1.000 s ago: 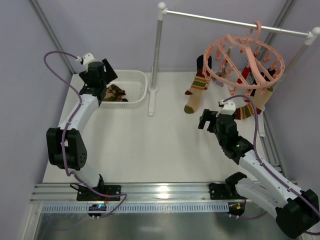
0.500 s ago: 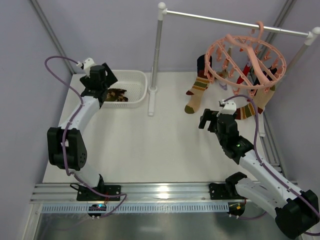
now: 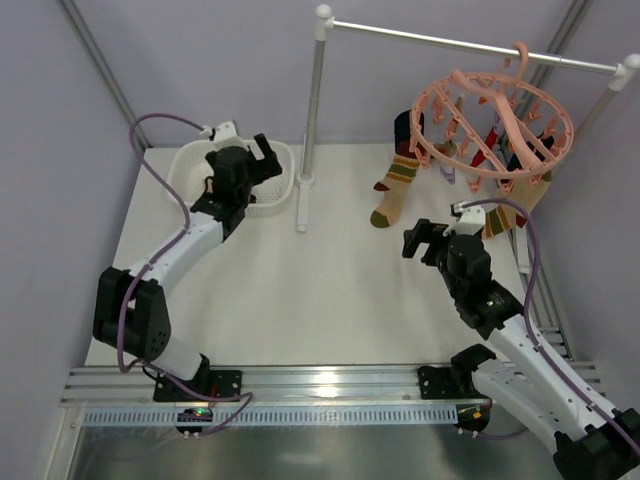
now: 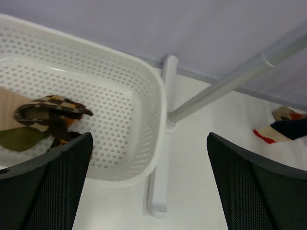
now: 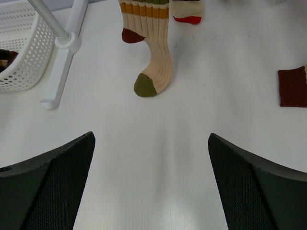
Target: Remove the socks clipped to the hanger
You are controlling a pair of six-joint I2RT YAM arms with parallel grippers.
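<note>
The salmon-pink ring hanger point(image 3: 495, 115) hangs from the white rail at the back right. Several socks hang from its pegs: a tan sock with olive and red stripes point(image 3: 393, 188) point(image 5: 151, 48), a dark one above it point(image 3: 404, 126), and others under the ring's right side point(image 3: 497, 220). A dark red sock edge point(image 5: 291, 86) shows at the right of the right wrist view. A brown argyle sock point(image 4: 48, 111) lies in the white basket point(image 4: 139, 120). My left gripper point(image 3: 264, 156) point(image 4: 148, 191) is open and empty over the basket's right end. My right gripper point(image 3: 416, 241) point(image 5: 151, 191) is open and empty, well above the table in front of the striped sock.
The white rail stand's left post point(image 3: 311, 110) and its foot point(image 4: 160, 143) point(image 5: 61, 72) stand between the basket point(image 3: 190, 168) and the hanging socks. Purple walls close the back and sides. An aluminium rail point(image 3: 300, 385) runs along the near edge.
My left gripper has swung right, from the basket's left side to its right end, and now covers the sock in the top view. My right arm has risen slightly.
</note>
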